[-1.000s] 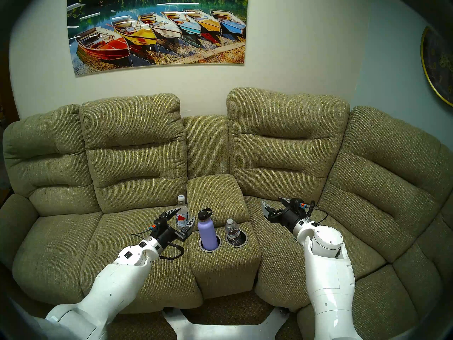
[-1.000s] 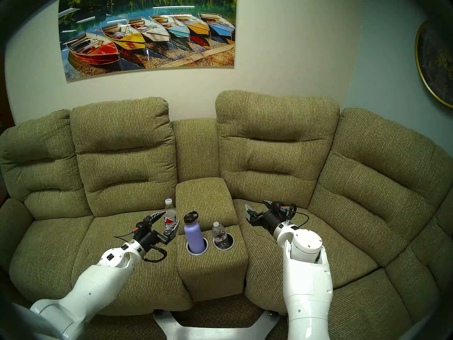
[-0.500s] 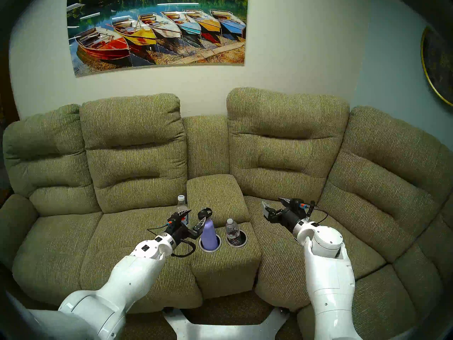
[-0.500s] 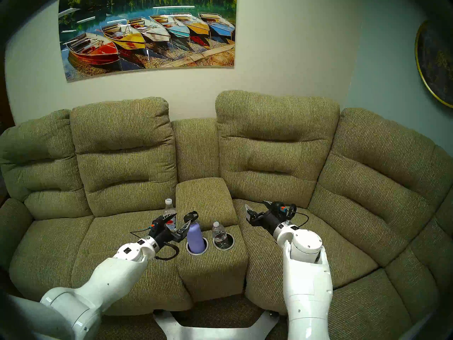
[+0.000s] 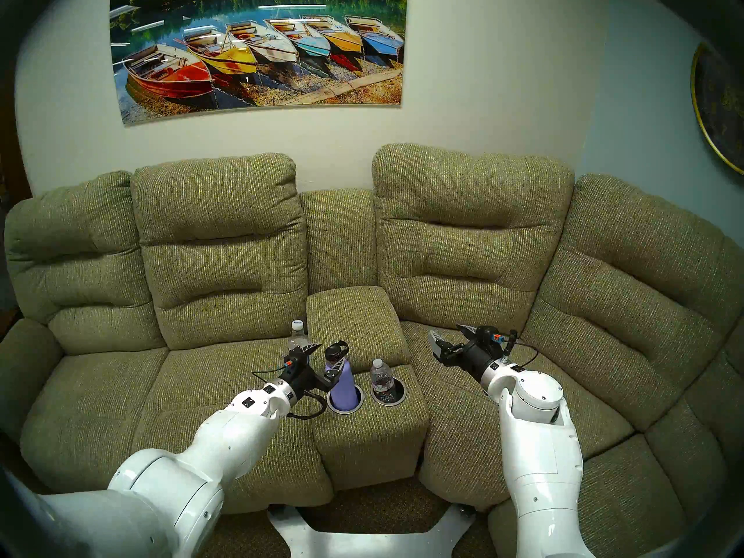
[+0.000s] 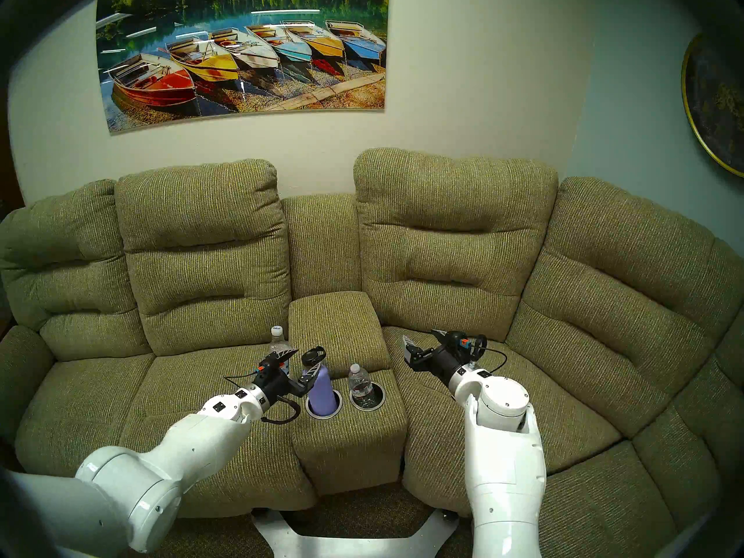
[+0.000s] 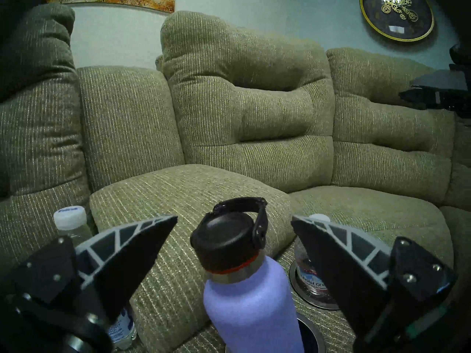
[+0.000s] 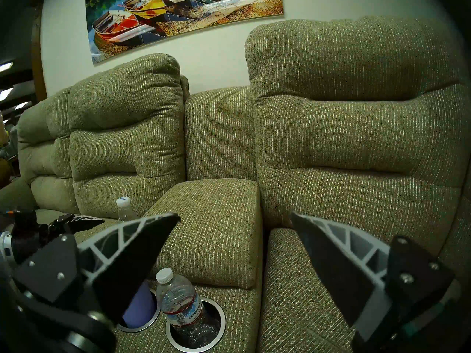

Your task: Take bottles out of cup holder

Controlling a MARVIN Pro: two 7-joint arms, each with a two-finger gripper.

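So the left gripper [image 5: 324, 358] moves in from over the left seat cushion toward the lavender flask [image 5: 343, 388], jaws spread wide, and now it straddles the flask's neck without touching it.

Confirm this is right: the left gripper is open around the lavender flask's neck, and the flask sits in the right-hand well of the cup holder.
Not quite. In the head views the lavender flask sits in the left-hand well. The left gripper is indeed open around its neck.
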